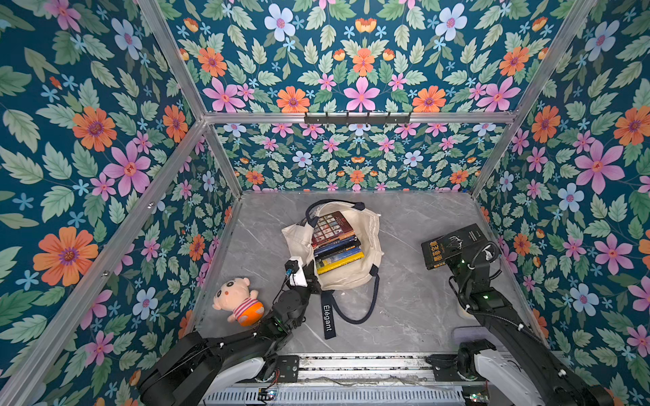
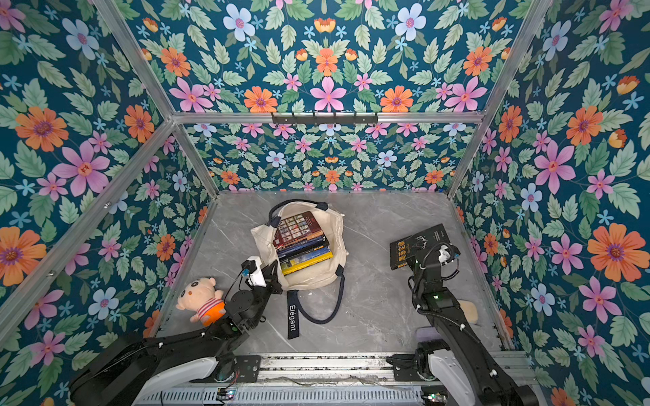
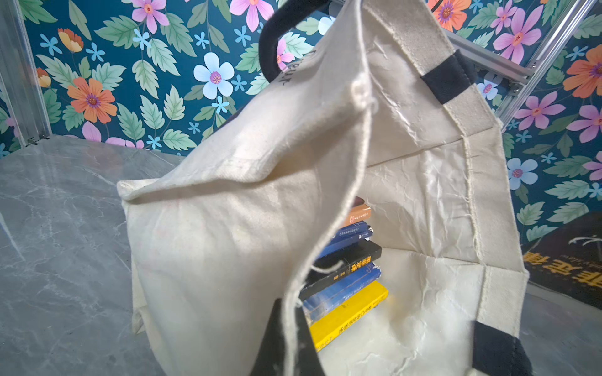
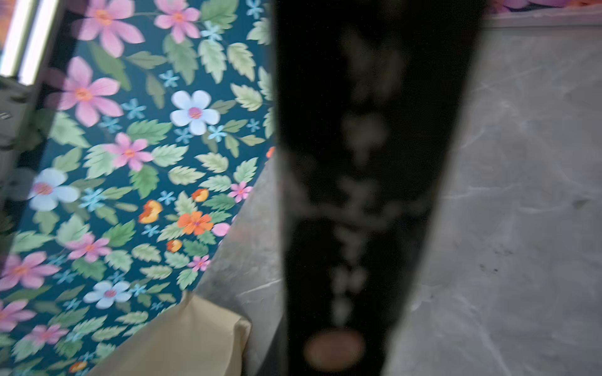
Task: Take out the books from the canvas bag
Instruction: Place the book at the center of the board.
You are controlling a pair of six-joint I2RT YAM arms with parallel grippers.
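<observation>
The cream canvas bag [image 1: 370, 225] [image 2: 332, 225] stands open in the middle of the grey table. A stack of books [image 1: 336, 246] [image 2: 302, 246] lies inside it, a dark red cover on top and a yellow one [image 3: 348, 312] at the bottom. My left gripper [image 1: 312, 271] [image 2: 275, 273] [image 3: 290, 328] is shut on the bag's near rim [image 3: 325, 247], with the fabric edge pinched between the dark fingers. My right gripper [image 1: 452, 259] [image 2: 415, 261] is shut on a black book [image 1: 453, 242] [image 2: 420, 242] with gold lettering, held at the table's right side. That book's blurred spine [image 4: 368, 162] runs down the middle of the right wrist view.
A pink plush doll [image 1: 239, 298] [image 2: 202, 296] lies at the front left beside the left arm. The bag's navy strap [image 1: 327, 316] [image 2: 292, 316] trails toward the front edge. A beige pad [image 2: 469, 311] [image 4: 182, 338] sits under the right arm. Floral walls close in three sides.
</observation>
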